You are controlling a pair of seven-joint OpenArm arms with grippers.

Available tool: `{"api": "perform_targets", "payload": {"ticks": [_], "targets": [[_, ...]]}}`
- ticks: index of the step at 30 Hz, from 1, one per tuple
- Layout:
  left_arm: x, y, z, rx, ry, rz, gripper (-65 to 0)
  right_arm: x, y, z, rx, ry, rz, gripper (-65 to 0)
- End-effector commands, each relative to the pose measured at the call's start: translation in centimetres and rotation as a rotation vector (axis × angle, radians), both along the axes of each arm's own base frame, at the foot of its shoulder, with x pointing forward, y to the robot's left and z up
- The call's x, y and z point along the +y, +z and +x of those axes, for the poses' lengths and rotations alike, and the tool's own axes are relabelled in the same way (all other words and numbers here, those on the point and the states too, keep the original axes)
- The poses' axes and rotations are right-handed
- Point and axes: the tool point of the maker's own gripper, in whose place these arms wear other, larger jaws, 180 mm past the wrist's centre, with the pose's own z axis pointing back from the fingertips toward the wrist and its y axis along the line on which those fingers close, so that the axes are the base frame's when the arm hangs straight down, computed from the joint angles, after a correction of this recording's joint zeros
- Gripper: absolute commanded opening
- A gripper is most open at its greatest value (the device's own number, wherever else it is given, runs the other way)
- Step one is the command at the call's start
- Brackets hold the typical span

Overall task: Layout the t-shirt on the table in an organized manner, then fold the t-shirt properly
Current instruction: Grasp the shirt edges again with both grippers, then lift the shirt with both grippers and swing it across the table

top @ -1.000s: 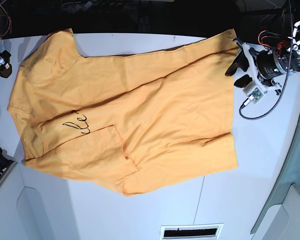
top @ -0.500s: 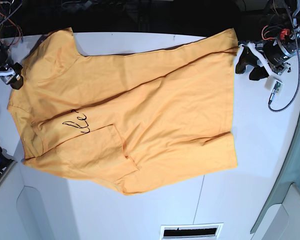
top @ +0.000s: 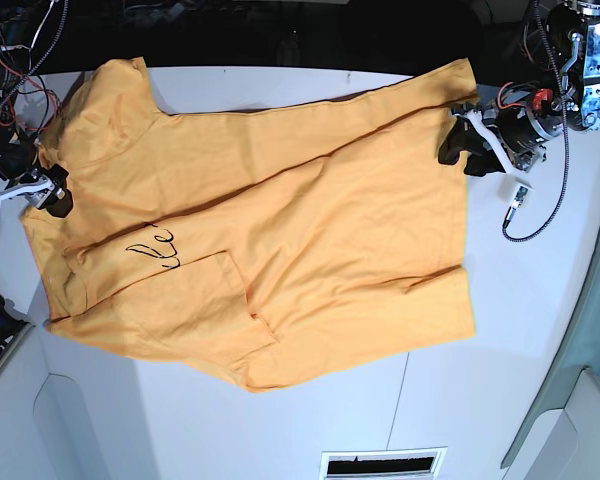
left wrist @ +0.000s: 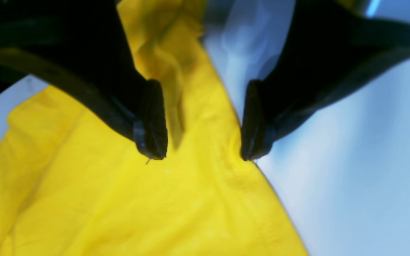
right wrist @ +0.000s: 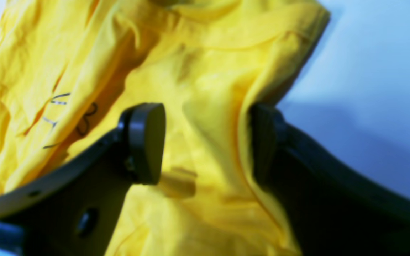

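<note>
The t-shirt [top: 270,240] lies spread but skewed and creased across the white tabletop [top: 540,330], with part of it doubled over near the black script [top: 152,250]. It looks light, limp and apt to bunch or slide, so it likely wants pinching at its edges rather than mid-cloth. The left end effector [left wrist: 201,154] stands wide open astride the hem edge, gripping nothing; the right end effector [right wrist: 205,142] also gapes over a raised fold by the opposite edge, holding nothing yet.
</note>
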Motion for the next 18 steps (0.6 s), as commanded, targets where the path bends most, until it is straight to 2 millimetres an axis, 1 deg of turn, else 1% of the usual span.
{"api": "perform_targets", "payload": {"ticks": [1, 2, 3, 4, 5, 6, 7, 10, 12, 13, 14, 18], "targets": [[0.0, 0.0, -0.1, 0.009, -0.020, 0.014, -28.3, 0.0, 0.4, 0.3, 0.000, 0.023, -0.002, -28.2], [-0.3, -0.2, -0.2, 0.016, -0.017, 0.016, -28.9, 0.1, 0.4, 0.3, -0.001, 0.025, 0.001, -29.1], [-0.7, -0.6, -0.3, 0.025, -0.021, 0.025, -32.8, 0.1, 0.4, 0.3, -0.001, 0.025, 0.001, -33.3], [-1.0, -0.9, -0.6, 0.034, -0.034, 0.042, -41.0, 0.1, 0.4, 0.3, -0.001, 0.025, 0.002, -39.7], [-1.4, -1.3, -0.9, 0.042, -0.054, 0.054, -51.8, 0.1, 0.4, 0.3, -0.001, 0.024, 0.001, -48.3], [-1.7, -1.5, -1.1, 0.048, -0.072, 0.066, -62.8, 0.1, 0.4, 0.3, -0.001, 0.024, 0.001, -58.3], [-2.0, -1.7, -1.3, 0.053, -0.088, 0.075, -65.0, 0.0, 0.4, 0.3, -0.002, 0.022, 0.001, -65.0], [-2.4, -1.5, -1.4, 0.041, -0.118, 0.068, -65.0, 0.1, 0.9, -0.1, -0.012, 0.059, 0.008, -65.0], [-3.2, -0.3, -1.3, 0.002, -0.174, 0.051, -65.0, -0.5, 1.5, -0.5, -0.004, 0.062, 0.016, -65.0], [-3.6, 0.7, -1.2, -0.034, -0.201, 0.044, -65.0, -1.0, 1.8, -1.1, 0.000, 0.050, 0.022, -65.0], [-4.1, 1.9, -1.2, -0.076, -0.228, 0.035, -65.0, -1.5, 2.5, -1.4, -0.021, 0.038, 0.031, -65.0], [-5.4, 7.1, -1.2, -0.237, -0.302, 0.035, -65.0, -3.4, 6.0, -3.8, -0.118, -0.008, 0.011, -65.0]]}}
